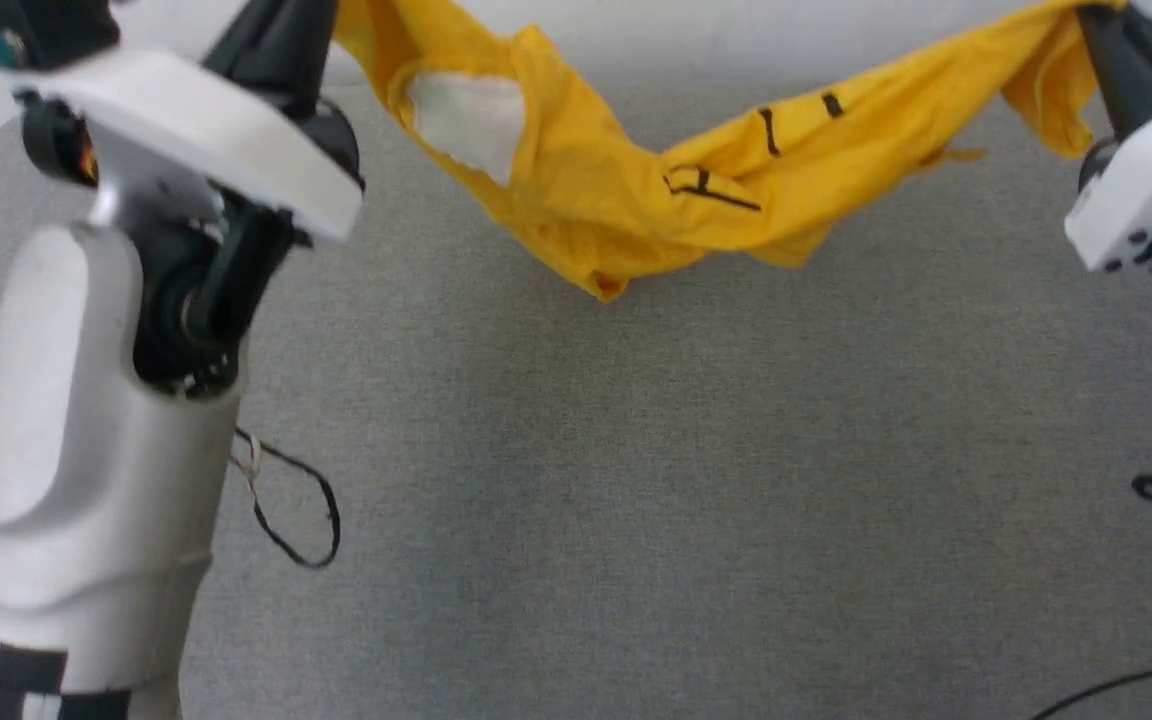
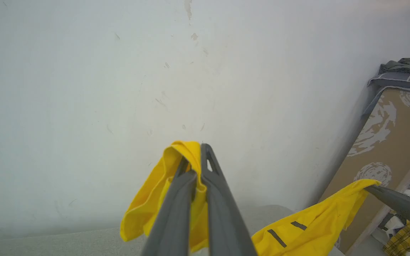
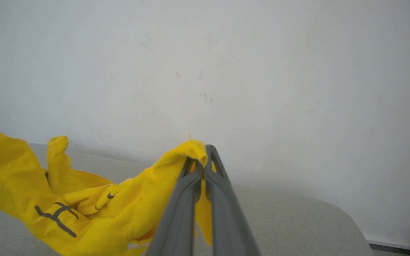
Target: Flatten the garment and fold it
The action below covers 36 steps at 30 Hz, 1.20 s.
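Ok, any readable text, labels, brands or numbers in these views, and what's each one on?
No readable word, brand or number anywhere.
On the garment: black strokes, roughly like an "H", plus two short bars; they spell no legible word.
On the left forearm: a black-and-white block pattern, no letters.
On the leaning board: white swirl prints, no text.

The yellow T-shirt [image 1: 626,205] runs off the head view's top edge at both ends — corners cut off — and twisted folds hide much of its print [image 1: 711,188].
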Motion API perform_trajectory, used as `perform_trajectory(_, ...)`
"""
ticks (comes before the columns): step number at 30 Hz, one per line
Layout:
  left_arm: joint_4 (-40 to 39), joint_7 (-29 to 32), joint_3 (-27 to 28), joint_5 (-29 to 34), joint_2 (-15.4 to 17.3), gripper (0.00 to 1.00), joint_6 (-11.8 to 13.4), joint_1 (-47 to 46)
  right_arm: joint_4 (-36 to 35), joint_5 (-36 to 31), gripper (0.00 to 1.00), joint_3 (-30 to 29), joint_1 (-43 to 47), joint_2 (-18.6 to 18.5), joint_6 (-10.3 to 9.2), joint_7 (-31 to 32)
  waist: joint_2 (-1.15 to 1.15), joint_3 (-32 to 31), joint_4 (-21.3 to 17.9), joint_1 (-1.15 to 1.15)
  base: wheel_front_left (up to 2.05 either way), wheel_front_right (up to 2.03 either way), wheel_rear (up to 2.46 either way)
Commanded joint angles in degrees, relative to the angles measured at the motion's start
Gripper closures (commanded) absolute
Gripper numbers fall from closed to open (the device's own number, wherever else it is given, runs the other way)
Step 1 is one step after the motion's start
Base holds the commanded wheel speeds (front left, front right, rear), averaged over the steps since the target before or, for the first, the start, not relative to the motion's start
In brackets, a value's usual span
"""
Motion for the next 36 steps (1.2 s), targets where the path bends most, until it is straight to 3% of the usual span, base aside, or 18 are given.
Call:
perform_trajectory(1, 1.2, 0.6, -0.3, 0.9, 0.3, 1.0, 0.5, -2.6, 0.2, -0.2, 1.0, 0.8, -2.4, -0.4, -0.05, 0.3, 0.0, -0.9, -0.9, 0.0, 0.0, 0.0, 0.0)
perform_trajectory(10, 10.8, 4.0, -0.4, 3.6, 2.2, 1.0, 2.0, -15.1, 5.6, -0.8, 1.0, 3.3, -15.2, -0.6, -0.05, 2.7, 0.0, -2.4, -3.3, 0.0, 0.0, 0.0, 0.0)
perform_trajectory(20, 19.2, 6.8, -2.4, 7.7, 4.8, 1.0, 2.6, -26.3, 17.4, -5.6, 1.0, -1.0, -28.0, 2.4, -0.05, 6.1, 0.0, 0.1, -4.8, 0.0, 0.0, 0.0, 0.0)
perform_trajectory(28, 24.5, 1.9, -0.8, 9.3, 3.8, 1.0, 4.7, -34.8, 25.5, -12.6, 1.0, -6.1, -37.5, 6.5, -0.05, 3.9, 0.0, 6.5, -6.2, 0.0, 0.0, 0.0, 0.0)
perform_trajectory(36, 26.5, -5.6, 1.0, 10.6, 2.9, 1.0, 5.8, -44.3, 29.8, -20.0, 1.0, -11.2, -48.7, 8.5, -0.05, -3.1, 0.0, 15.6, -7.4, 0.0, 0.0, 0.0, 0.0)
